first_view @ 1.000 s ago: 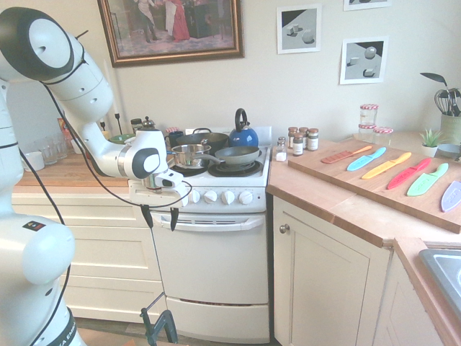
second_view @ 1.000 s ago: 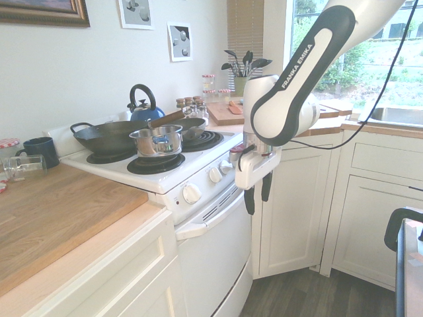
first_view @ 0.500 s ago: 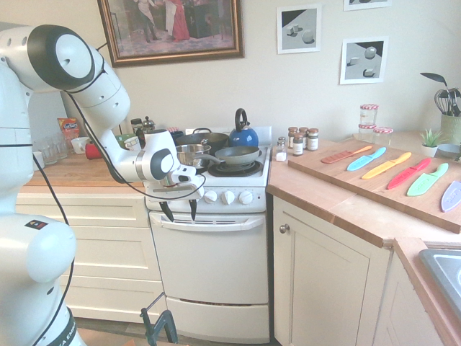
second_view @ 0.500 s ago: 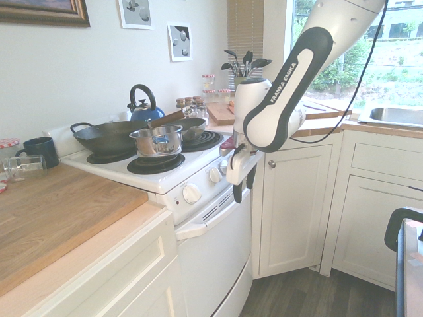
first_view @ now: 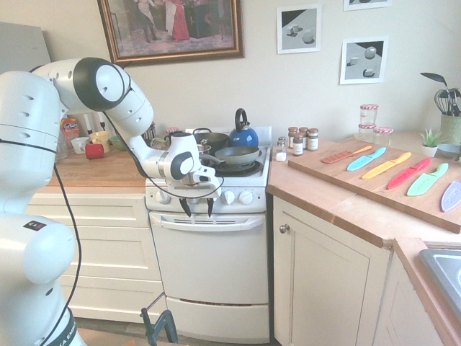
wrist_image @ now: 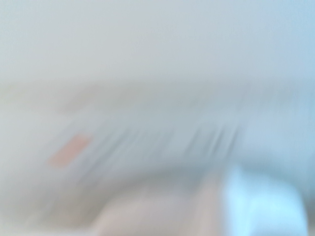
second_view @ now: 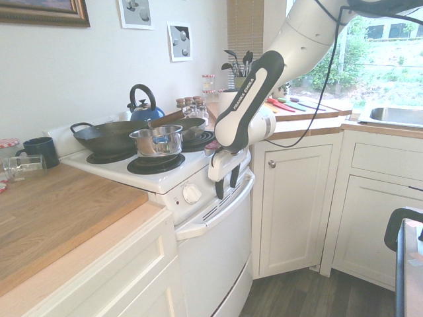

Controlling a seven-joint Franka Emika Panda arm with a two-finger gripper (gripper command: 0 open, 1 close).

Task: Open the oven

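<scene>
The claw (first_view: 198,207) hangs with fingers apart near the top edge of the closed oven (first_view: 210,259), by its white handle (first_view: 241,224). Pans (second_view: 109,137) sit on top.

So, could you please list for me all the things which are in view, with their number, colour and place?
oven: one, white, below the burners, door closed
kettle: one, blue, back of the stovetop
wok: one, dark, back of the stovetop
saucepan: one, silver, front burner
frying pan: one, grey, right burner in the first exterior view
knives: several, various colours, on the cutting board
cutting board: one, wooden, right counter
plant: one, green, white pot, beside the board
mug: one, dark blue, left counter in the second exterior view
gripper: one, white with black fingers, open, near the oven handle
</scene>
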